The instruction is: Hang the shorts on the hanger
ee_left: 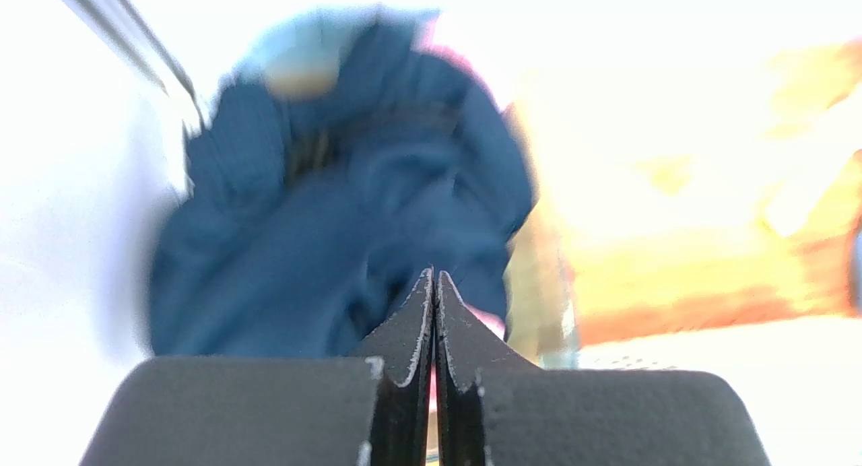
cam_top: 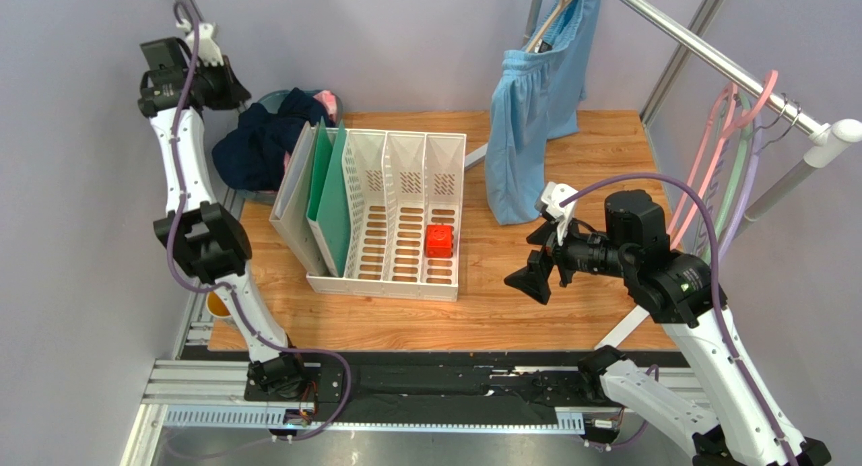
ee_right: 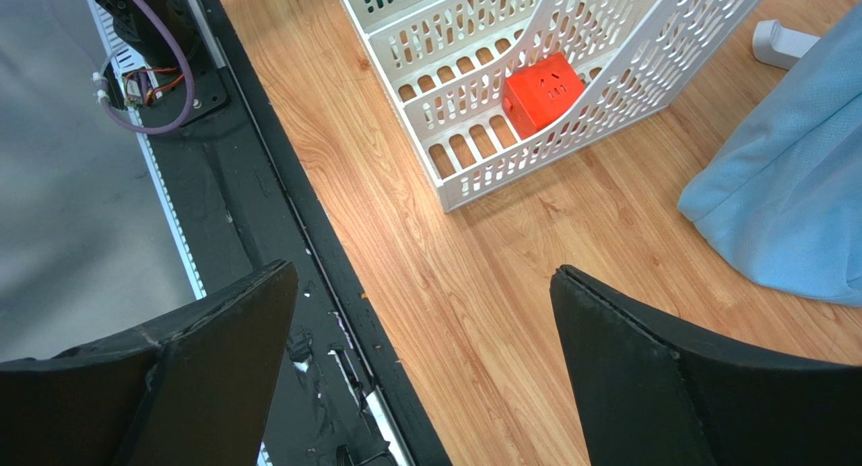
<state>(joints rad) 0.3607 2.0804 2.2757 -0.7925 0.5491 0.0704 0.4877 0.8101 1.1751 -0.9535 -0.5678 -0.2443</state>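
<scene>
Nearest, the right fingers (ee_right: pixel 648 375) hang spread wide and empty over the near edge of the bench (cam_top: pixel 526 314), with bare wood between the white rack (cam_top: pixel 405 213) and the light blue shorts (cam_top: pixel 531 112). Farther left, the left fingers (ee_left: pixel 410 325) are pressed together on nothing, pointing at the navy shorts (cam_top: pixel 258 143). These lie in a crumpled heap at the far-left corner, blurred in the wrist view. The pink hanger (cam_top: pixel 720 161) hangs on the rail (cam_top: pixel 698 52) far right, its lower part hidden behind the right arm.

Shorts (cam_top: pixel 261 143): dark navy, plain. Hanger (cam_top: pixel 708 158): pale pink. Hanging shorts (cam_top: pixel 531 102): light blue. File rack (cam_top: pixel 405 183): white, slotted pattern. Block (cam_top: pixel 439 241): orange-red. Divider (cam_top: pixel 329 198): green. Table (cam_top: pixel 567 284): light wood grain.
</scene>
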